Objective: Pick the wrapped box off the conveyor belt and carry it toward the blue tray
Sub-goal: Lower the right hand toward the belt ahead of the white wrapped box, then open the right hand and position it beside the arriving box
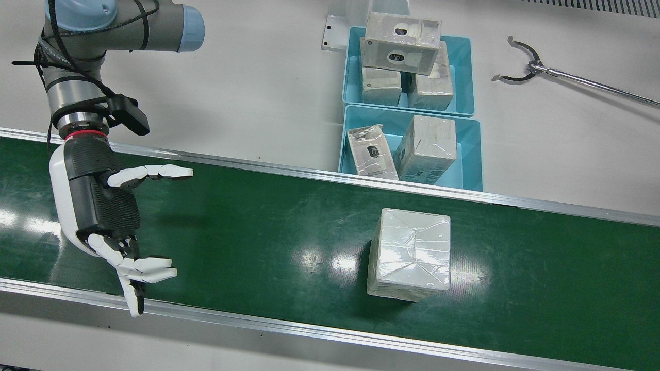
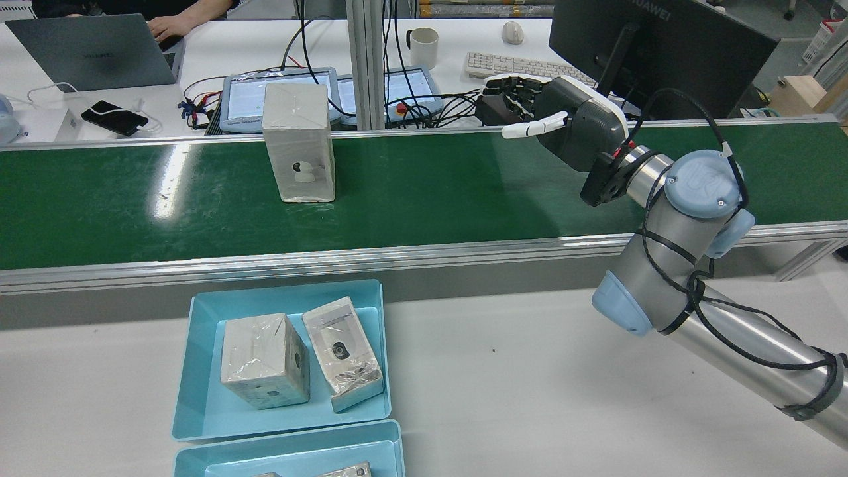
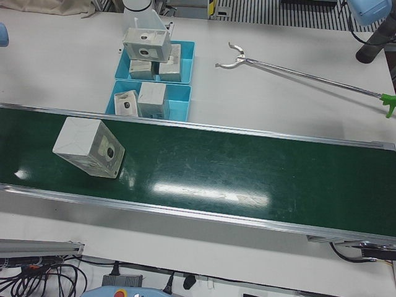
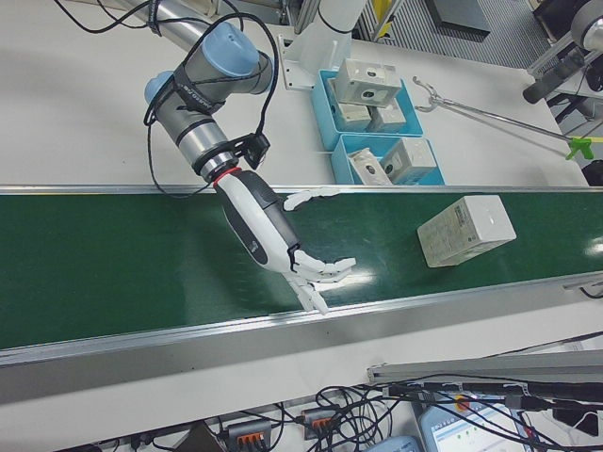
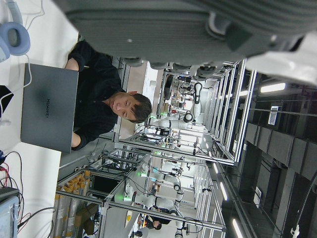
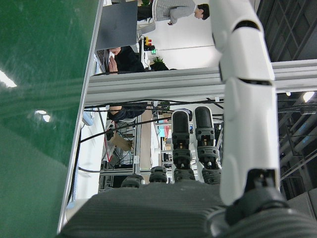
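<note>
The wrapped box (image 1: 410, 255) stands on the green conveyor belt (image 1: 258, 232), a pale carton in shiny film, just below the near blue tray (image 1: 468, 154). The rear view shows the box (image 2: 298, 142) upright with a round mark on its side. My right hand (image 1: 113, 216) hovers low over the belt far to the box's left in the front view, open, fingers spread toward the box, holding nothing. It also shows in the rear view (image 2: 570, 126) and the right-front view (image 4: 273, 235). The left hand view shows only a dark strip of my left hand (image 5: 163, 25); its fingers are unclear.
The near blue tray holds two wrapped boxes. A second blue tray (image 1: 462, 72) behind it is stacked with several. A long metal grabber tool (image 1: 567, 77) lies on the white table. People, a laptop (image 2: 93, 53) and monitors sit beyond the belt's far rail.
</note>
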Controlling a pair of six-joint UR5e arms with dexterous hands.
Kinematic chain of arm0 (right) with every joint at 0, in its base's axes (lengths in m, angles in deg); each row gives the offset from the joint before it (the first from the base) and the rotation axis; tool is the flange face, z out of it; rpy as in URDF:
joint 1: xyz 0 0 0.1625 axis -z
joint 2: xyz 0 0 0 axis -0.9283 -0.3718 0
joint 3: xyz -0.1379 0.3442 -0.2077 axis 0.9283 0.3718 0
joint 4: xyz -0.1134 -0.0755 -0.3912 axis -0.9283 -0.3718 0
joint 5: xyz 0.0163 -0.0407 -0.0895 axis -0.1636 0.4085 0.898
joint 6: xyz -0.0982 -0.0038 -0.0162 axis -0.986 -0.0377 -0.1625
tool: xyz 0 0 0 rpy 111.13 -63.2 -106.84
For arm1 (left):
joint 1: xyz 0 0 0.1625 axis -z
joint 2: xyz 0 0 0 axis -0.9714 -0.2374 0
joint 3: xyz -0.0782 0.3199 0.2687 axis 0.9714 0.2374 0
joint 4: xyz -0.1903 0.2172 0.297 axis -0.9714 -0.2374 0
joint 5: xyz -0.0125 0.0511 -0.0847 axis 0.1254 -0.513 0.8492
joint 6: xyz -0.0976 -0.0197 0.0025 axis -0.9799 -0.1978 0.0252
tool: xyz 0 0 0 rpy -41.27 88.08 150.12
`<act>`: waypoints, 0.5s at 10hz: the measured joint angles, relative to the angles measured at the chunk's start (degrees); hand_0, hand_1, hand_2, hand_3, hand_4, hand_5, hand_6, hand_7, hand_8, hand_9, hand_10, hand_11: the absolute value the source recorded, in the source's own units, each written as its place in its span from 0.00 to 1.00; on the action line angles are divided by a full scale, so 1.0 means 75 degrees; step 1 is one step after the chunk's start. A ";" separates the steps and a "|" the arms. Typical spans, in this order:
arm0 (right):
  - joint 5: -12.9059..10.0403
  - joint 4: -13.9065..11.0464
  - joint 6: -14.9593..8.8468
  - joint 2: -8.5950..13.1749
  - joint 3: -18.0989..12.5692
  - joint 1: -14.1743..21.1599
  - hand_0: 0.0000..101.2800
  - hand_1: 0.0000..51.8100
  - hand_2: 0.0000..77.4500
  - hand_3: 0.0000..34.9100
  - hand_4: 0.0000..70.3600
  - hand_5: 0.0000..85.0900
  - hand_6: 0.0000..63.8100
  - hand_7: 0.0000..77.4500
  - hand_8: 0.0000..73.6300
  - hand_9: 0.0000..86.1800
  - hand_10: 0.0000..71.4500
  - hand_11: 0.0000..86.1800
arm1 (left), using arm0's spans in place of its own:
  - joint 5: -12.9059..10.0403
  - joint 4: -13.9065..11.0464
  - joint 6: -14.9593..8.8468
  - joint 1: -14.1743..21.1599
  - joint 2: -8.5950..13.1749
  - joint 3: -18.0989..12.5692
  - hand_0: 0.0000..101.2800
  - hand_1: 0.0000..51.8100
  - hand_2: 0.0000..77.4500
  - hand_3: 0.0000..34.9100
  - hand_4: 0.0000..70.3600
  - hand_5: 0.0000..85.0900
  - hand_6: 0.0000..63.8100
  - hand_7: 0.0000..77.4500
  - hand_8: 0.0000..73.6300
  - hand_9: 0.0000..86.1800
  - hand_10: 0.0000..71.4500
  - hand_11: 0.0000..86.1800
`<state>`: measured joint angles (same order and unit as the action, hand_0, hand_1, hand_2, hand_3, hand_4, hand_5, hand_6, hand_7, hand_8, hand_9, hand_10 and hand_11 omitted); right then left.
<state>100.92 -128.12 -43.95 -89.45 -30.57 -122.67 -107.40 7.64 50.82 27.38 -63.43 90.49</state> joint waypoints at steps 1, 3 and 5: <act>0.0005 0.0001 -0.0010 0.0124 0.0050 0.0035 0.49 0.32 0.20 0.00 0.38 0.28 0.19 0.37 0.01 0.07 0.01 0.02 | 0.0000 0.0000 0.0000 0.0000 0.0000 0.0000 0.00 0.00 0.01 0.00 0.00 0.01 0.00 0.01 0.01 0.01 0.01 0.00; 0.0012 -0.0022 -0.0033 0.0360 0.0136 0.0088 0.52 0.40 0.24 0.00 0.31 0.25 0.15 0.32 0.01 0.04 0.02 0.04 | 0.0000 0.0000 0.0000 0.0000 0.0000 0.0000 0.00 0.00 0.01 0.00 0.00 0.01 0.00 0.01 0.01 0.00 0.01 0.00; 0.0027 -0.0049 -0.0050 0.0472 0.0163 0.0191 0.51 0.33 0.14 0.09 0.24 0.21 0.15 0.30 0.01 0.04 0.02 0.02 | 0.0000 0.0000 0.0000 -0.0001 0.0000 0.0000 0.00 0.00 0.01 0.00 0.00 0.01 0.00 0.01 0.01 0.01 0.01 0.01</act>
<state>101.13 -128.49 -44.33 -85.91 -29.35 -121.24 -107.40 7.63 50.82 27.38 -63.43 90.50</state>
